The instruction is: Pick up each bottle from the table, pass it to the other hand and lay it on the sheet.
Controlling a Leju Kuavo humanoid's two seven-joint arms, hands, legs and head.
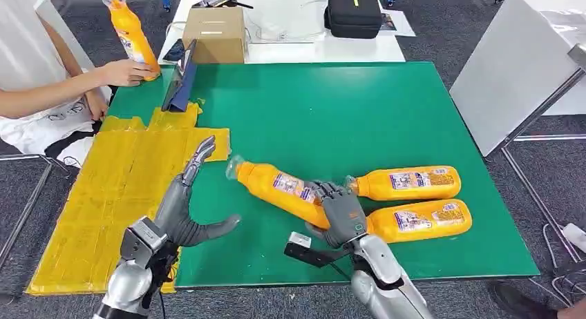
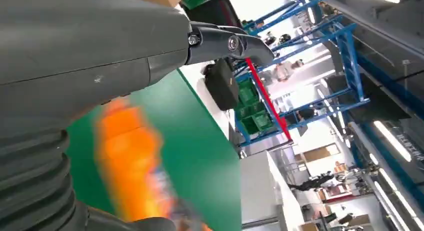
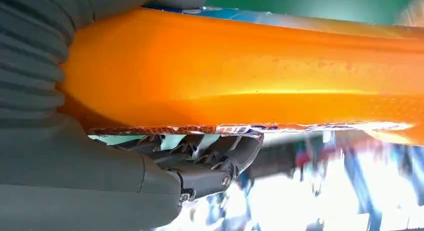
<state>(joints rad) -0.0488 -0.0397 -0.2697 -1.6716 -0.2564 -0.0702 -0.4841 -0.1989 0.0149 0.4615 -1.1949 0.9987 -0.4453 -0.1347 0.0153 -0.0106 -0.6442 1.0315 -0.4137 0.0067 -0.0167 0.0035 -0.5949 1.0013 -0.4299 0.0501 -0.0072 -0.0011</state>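
Gripping an orange bottle [image 1: 283,189] around its lower body, right hand [image 1: 340,212] held it tilted over the green counter [image 1: 332,112], cap end aimed toward the left hand [image 1: 185,212]. Waited there with fingers [image 1: 200,155] spread and thumb out, holding nothing, beside the yellow sheet [image 1: 117,188]. Lay close behind the right hand on the counter: two more bottles [image 1: 414,183] [image 1: 421,219], side by side. Stood at the far corner under a person's hand [image 1: 124,72]: a fourth bottle [image 1: 131,32].

Seen from the left wrist: grey hand cover [image 2: 75,46], a blurred orange bottle [image 2: 132,166] ahead over green counter, not yet touched.

Seen from the right wrist: orange bottle body [image 3: 240,76] pressed against the hand, dark fingers [image 3: 215,153] curled along its labelled edge, a firm wrap by the look of it.

Judged the step in hand as the pass between hands. Called for next: bringing the neck end into the open left palm, closing the left fingers before loosening the right, then laying the bottle on the sheet.
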